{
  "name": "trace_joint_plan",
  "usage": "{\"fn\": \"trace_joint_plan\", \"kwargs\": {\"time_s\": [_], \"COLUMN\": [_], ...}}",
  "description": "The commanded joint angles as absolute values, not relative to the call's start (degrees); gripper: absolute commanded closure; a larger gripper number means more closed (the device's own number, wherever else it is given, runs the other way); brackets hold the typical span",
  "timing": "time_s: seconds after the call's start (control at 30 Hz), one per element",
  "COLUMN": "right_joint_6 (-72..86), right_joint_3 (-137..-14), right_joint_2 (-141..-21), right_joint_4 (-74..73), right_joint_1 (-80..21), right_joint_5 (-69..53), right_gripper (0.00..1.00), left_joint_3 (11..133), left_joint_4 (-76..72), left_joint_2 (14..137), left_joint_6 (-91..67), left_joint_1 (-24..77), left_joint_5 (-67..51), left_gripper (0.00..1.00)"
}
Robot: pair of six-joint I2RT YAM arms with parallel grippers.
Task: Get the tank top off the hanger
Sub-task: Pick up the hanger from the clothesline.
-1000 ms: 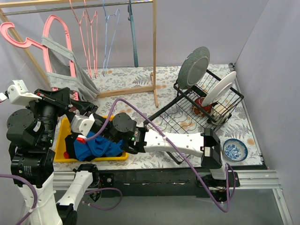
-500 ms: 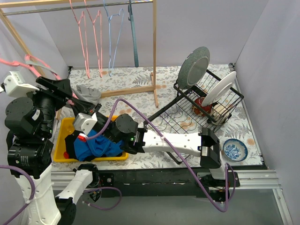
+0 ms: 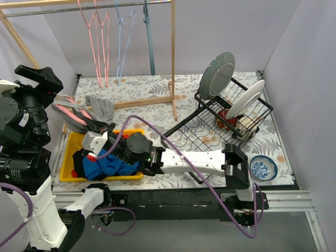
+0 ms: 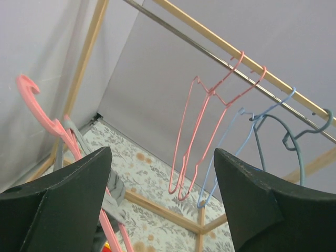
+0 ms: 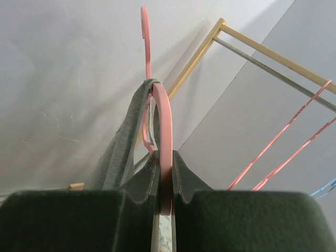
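The pink hanger [image 3: 72,114] is held tilted in the air at the left, above the yellow bin's far edge. The grey tank top [image 3: 101,108] is still draped on it, hanging above the table. My right gripper [image 3: 88,130] reaches across to it. In the right wrist view the right gripper [image 5: 165,181] is shut on the hanger [image 5: 164,126], and a grey tank top strap [image 5: 121,149] hangs over the hanger's curve. My left gripper [image 3: 44,79] is raised at the far left. In the left wrist view it [image 4: 163,205] stands open and empty, with the hanger [image 4: 47,121] off to its left.
A yellow bin [image 3: 68,177] holding blue cloth [image 3: 113,164] sits under the right arm. Thin wire hangers [image 3: 100,47] hang on the wooden rack [image 3: 172,63] at the back. A black dish rack [image 3: 231,113] with plates stands right, with a blue bowl [image 3: 263,167] near the front.
The left gripper opened, let go of the hanger and drew back to the left. The right gripper shut on the hanger. Hanger and tank top stayed up in the air.
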State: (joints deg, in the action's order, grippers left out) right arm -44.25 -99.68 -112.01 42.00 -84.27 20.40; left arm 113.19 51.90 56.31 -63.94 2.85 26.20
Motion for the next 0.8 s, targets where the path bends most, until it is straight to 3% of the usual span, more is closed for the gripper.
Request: {"fn": "trace_joint_plan", "kwargs": {"time_s": [0.0,0.13,0.4,0.77], "right_joint_6": [-40.8,-37.1,-33.6,-26.8], "right_joint_3": [-102.9,-98.0,-91.8,-85.3], "right_joint_2": [-109.9,-106.3,-102.2,-95.7], "right_joint_4": [44.7,47.8,53.0,54.9], "right_joint_1": [-82.5,-81.6,-80.9,-79.3], "right_joint_5": [24.0,25.1,27.8,28.7], "right_gripper": [0.99,0.99,0.99,0.99], "left_joint_3": [117.2,116.7,114.5,118.3], "left_joint_4": [52.5,54.0,55.2,58.7], "left_joint_2": [58.9,61.8,66.5,71.6], "left_joint_6": [-59.7,-59.1,-61.8,-63.0], "left_joint_1": [3.1,3.3,3.3,3.3], "left_joint_5": [31.3,36.6,29.6,30.7], "left_gripper": [0.21,0.21,0.24,0.26]}}
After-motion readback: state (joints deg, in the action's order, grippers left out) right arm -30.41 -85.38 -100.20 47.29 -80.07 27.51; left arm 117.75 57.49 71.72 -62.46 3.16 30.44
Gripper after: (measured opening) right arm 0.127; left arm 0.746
